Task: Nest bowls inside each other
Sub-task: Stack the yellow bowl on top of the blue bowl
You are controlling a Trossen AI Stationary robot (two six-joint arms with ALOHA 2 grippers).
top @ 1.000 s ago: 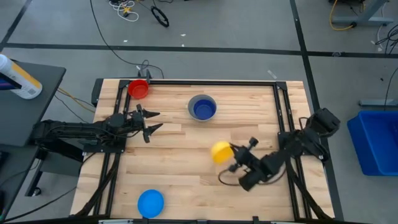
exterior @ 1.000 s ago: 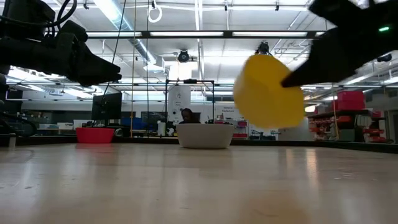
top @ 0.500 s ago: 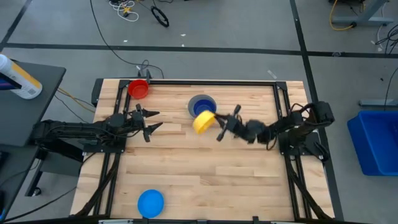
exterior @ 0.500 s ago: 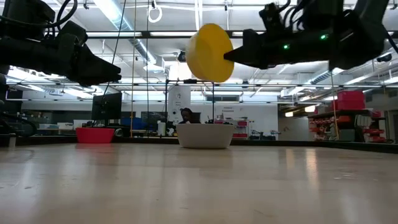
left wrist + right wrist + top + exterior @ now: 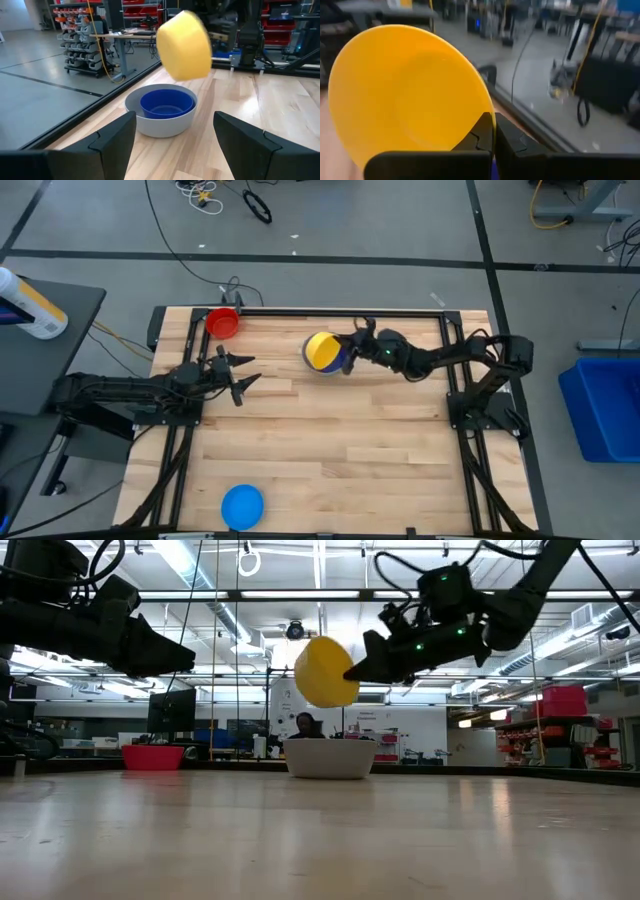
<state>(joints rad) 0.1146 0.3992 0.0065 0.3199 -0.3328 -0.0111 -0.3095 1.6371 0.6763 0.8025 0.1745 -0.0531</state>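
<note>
Nesting is partly done: dark blue bowl [image 5: 166, 104] sits in grey bowl [image 5: 150, 125]; yellow bowl [image 5: 322, 351] is pinched above them by the right gripper [image 5: 350, 350]; the red bowl [image 5: 223, 323] and light blue bowl [image 5: 242, 506] remain; left gripper [image 5: 240, 374] is held wide.

Tilted yellow bowl [image 5: 321, 351] hangs, seemingly, above dark blue bowl [image 5: 166, 104] nested in grey bowl [image 5: 160, 122].

Grey floor [image 5: 400, 220] with black tape lines, loose cables [image 5: 215, 195]; blue bin [image 5: 610, 405] beside table.
</note>
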